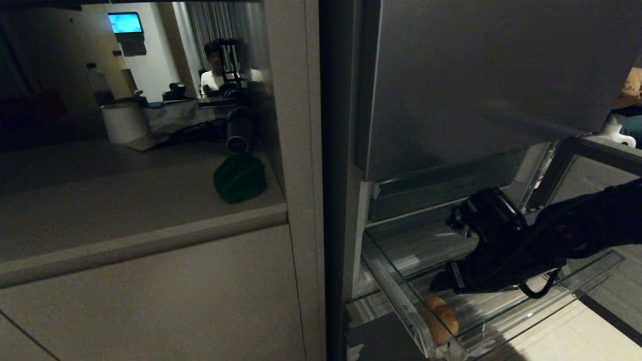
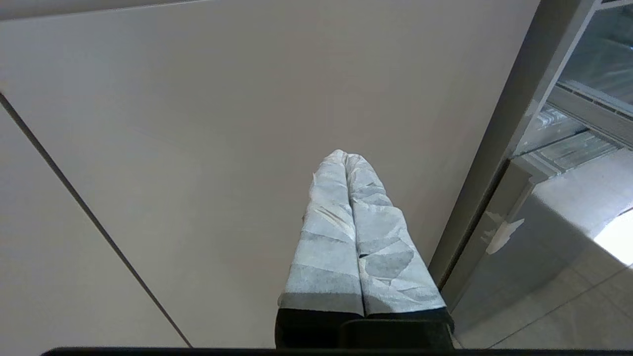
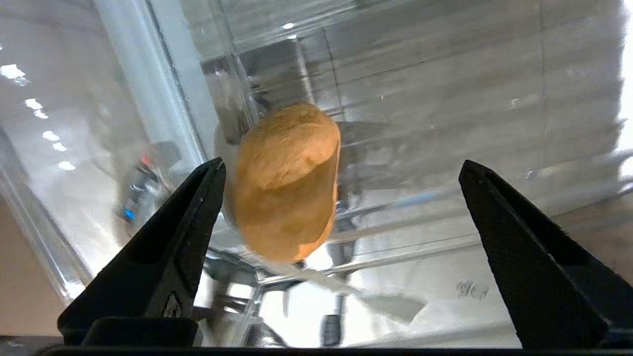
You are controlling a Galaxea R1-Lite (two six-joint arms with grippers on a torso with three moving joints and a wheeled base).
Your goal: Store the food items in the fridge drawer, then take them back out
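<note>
Fingers [image 3: 163,257] of the right gripper [image 3: 341,170] stand spread wide, nothing clamped between them; one black finger sits just beside the potato [image 3: 286,182], contact not determinable. Potato lies on the floor of the fridge drawer [image 1: 592,273], in the corner at about 7 o'clock of the bin as the head view shows it, close to the clear front wall. Right arm reaches in from 3 o'clock, gripper over the drawer interior. Left gripper [image 2: 346,157] is parked facing a plain cabinet panel [image 2: 198,148], its white-wrapped fingers pressed fully together, empty. Drawer is pulled out below the dark fridge panels [image 1: 476,75].
</note>
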